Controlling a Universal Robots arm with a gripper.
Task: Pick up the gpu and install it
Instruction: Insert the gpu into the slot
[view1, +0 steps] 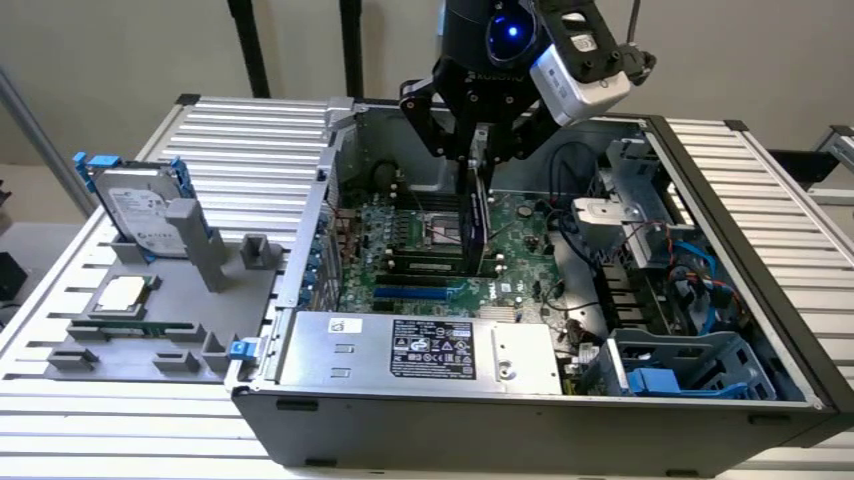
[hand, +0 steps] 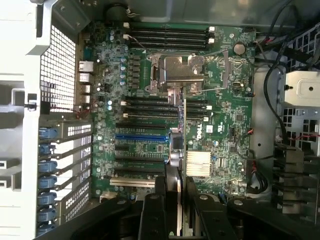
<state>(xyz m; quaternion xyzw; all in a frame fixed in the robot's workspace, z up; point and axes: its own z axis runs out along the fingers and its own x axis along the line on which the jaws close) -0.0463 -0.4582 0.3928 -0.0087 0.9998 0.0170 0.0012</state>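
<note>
My gripper (view1: 477, 152) hangs over the open computer case (view1: 747, 250), shut on the gpu (view1: 474, 215). The card is held upright and edge-on, its lower edge just above the green motherboard (view1: 523, 245). In the wrist view the gpu (hand: 184, 125) is a thin dark sliver running out from between the black fingers (hand: 152, 212) of the gripper (hand: 179, 202). It lies across the row of expansion slots, near the blue slot (hand: 142, 136) and the white heat sink (hand: 200, 164). Whether its edge touches a slot cannot be told.
A grey fixture (view1: 147, 350) at the exterior view's left holds a silver hard drive with blue rails (view1: 140, 210), a processor chip (view1: 120, 292) and a memory stick (view1: 134, 326). Inside the case are the power supply (view1: 414, 350), cables (view1: 641, 260) and a blue drive cage (view1: 681, 365).
</note>
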